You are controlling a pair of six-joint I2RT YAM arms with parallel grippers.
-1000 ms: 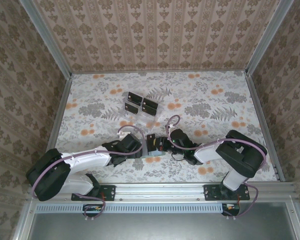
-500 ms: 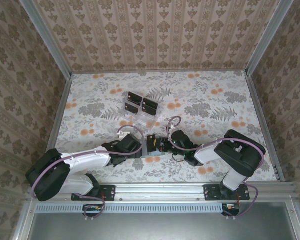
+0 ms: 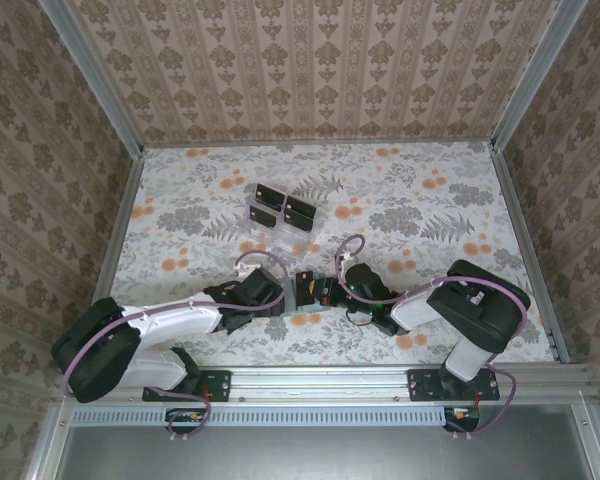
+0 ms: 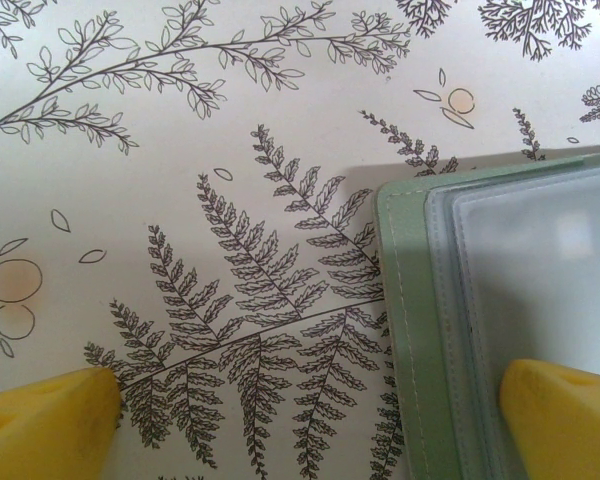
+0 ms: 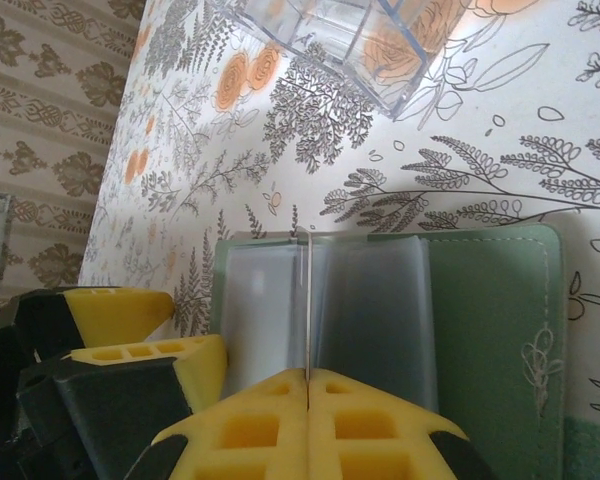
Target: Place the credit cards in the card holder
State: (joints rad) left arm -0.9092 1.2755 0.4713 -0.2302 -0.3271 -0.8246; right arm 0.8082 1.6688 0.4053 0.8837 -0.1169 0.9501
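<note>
Small flat grey-green wallet-like card holder (image 3: 304, 300), near the front of the flower-printed desk (image 3: 430, 210), between the two arms' claws. Lies open, inner side up, with clear plastic pockets next to a stitched green cover. Left claw (image 4: 305, 425): yellow fingertips spread wide. Straddles the holder's stitched edge, one fingertip over bare desk and the other over a clear pocket; cannot tell whether either one touches. Right claw (image 5: 308, 385): yellow fingertips pressed together. Pinches a thin black card (image 5: 308, 300) seen edge-on, standing upright between two of the clear pockets. From above, both claws close in over the holder from opposite sides, nearly tip to tip. Farther back on the desk, well apart from the holder: small thin black rectangular credit cards (image 3: 300, 208) with pale and orange marks, upright in a clear plastic slotted rack (image 3: 275, 237). Looks like four of them there, in two rows, though too small to count with certainty.
</note>
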